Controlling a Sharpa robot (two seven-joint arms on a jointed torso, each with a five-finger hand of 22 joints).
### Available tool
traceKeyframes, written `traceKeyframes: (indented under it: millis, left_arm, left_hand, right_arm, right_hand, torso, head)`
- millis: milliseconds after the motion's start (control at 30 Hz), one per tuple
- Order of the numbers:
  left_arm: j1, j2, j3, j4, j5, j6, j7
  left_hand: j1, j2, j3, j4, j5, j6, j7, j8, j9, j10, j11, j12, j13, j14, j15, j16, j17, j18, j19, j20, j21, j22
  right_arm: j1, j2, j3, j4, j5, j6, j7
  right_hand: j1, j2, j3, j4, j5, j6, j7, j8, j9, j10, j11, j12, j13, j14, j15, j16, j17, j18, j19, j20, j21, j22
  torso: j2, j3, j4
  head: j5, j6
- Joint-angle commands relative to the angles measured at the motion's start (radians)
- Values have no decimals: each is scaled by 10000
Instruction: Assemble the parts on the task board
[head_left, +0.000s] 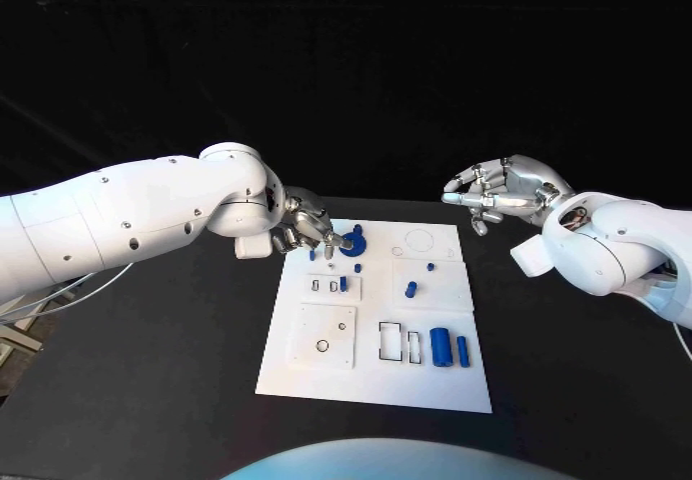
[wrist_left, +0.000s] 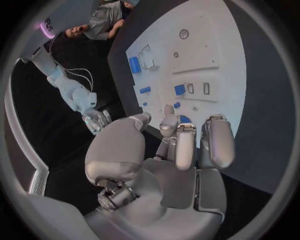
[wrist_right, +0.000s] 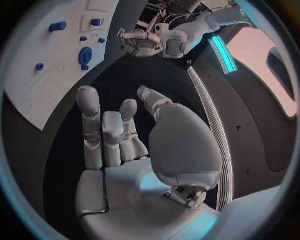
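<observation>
- The left hand (head_left: 307, 232) has its fingers (wrist_left: 216, 141) curled narrow over the far left corner of the task board (head_left: 433, 385), their tips well above the board, not at the blue ring part (head_left: 355, 243)
- The right hand (head_left: 498, 192) hangs off the board's far right corner, fingers (wrist_right: 89, 121) loosely curled, holding nothing
- Other blue parts (head_left: 441, 347) lie nearer the robot than the left fingers, on the board
- Risk, as I judge it: the ring is small, so a shallow grip could flick it off onto the black surface (head_left: 159, 380)
</observation>
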Motion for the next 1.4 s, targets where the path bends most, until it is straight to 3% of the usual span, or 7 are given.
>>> traceKeyframes:
  millis: [33, 133, 400, 733, 867, 1000, 1400]
  left_arm:
    - [31, 192, -60, -47, -340, 483, -679]
    - [40, 382, -142, -119, -303, 549, -805]
    - [45, 750, -331, -378, -241, 802, -958]
    - [39, 1010, -436, -673, -226, 842, -1004]
    - [35, 1054, -601, -740, -225, 867, -1015]
    - [22, 1084, -682, -832, -225, 845, -1019]
    - [-94, 1223, -756, -1130, -189, 594, -985]
  left_hand:
    - [-125, 20, -123, 6, 1, -72, -23, 30, 51, 50, -6, 48, 61, 738, -64, -25, 1590, -183, 32, -23, 66, 68]
    - [-212, 65, -242, 3, 1, -199, -2, -38, 62, 7, 7, 39, 45, 739, -58, -29, 1591, -187, 27, -24, 89, 98]
    - [-309, 107, -367, 6, 0, -299, 31, -130, 54, -70, 36, -6, -16, 738, -36, -35, 1589, -190, 21, -16, 109, 131]
    - [-317, 162, -384, -4, 6, -305, 37, -144, 58, -124, 43, -47, -76, 739, -28, -35, 1592, -193, 21, -12, 120, 149]
    - [-301, 182, -381, -12, 7, -306, 39, -147, 60, -151, 45, -69, -109, 739, -25, -35, 1592, -193, 19, -10, 120, 149]
    - [-287, 187, -381, -18, 6, -310, 41, -151, 61, -182, 47, -97, -151, 738, -24, -37, 1590, -193, 17, -9, 121, 150]
    - [-33, 210, -393, -37, 8, -413, 89, -257, 57, -323, 86, -204, -284, 739, 7, -41, 1592, -195, 2, 14, 140, 179]
  right_arm:
    - [-2, 2, -5, -39, -485, -528, -265]
    - [-4, 5, -8, -42, -685, -643, -369]
    - [-5, 22, -12, 7, -925, -778, -519]
    - [-14, 67, -14, 10, -1024, -833, -627]
    - [-19, 79, -14, 15, -1035, -845, -654]
    - [-22, 87, -14, 28, -1057, -866, -664]
    - [-26, 113, -14, 50, -1105, -936, -718]
  right_hand:
    - [-99, -33, 1, 147, 30, -163, 6, 199, 96, 47, 41, 688, 803, 119, 5, 518, 432, -138, -55, 47, 550, 544]
    - [-71, -52, 16, 240, 28, -270, 19, 301, 120, 239, 55, 1253, 1467, 281, 10, 983, 834, -190, -16, 64, 1043, 1018]
    - [-40, -79, 31, 293, 31, -438, 70, 275, 91, 129, 95, 1264, 1501, 217, 45, 1008, 801, -167, -153, 89, 1047, 1039]
    - [-29, -80, 40, 313, 32, -486, 90, 268, 81, 39, 114, 1193, 1431, 161, 63, 968, 740, -150, -234, 104, 988, 994]
    - [-24, -70, 50, 330, 33, -518, 103, 263, 75, -8, 126, 1161, 1404, 131, 74, 954, 715, -141, -283, 114, 957, 971]
    - [-18, -66, 55, 335, 34, -534, 108, 259, 71, -20, 131, 1155, 1401, 124, 78, 956, 713, -139, -296, 118, 957, 974]
    - [37, -41, 96, 334, 39, -588, 125, 247, 59, -64, 144, 1130, 1382, 98, 91, 959, 700, -131, -345, 133, 953, 979]
  torso:
    - [10, 2, -27]
    - [18, 1, -35]
    - [34, -1, -38]
    - [57, 0, -44]
    - [58, -5, -45]
    - [89, -7, -56]
    - [119, -5, -97]
  head:
    - [21, -55]
    - [11, -101]
    - [-3, -172]
    - [38, -260]
    - [41, -274]
    - [62, -288]
    - [55, -325]
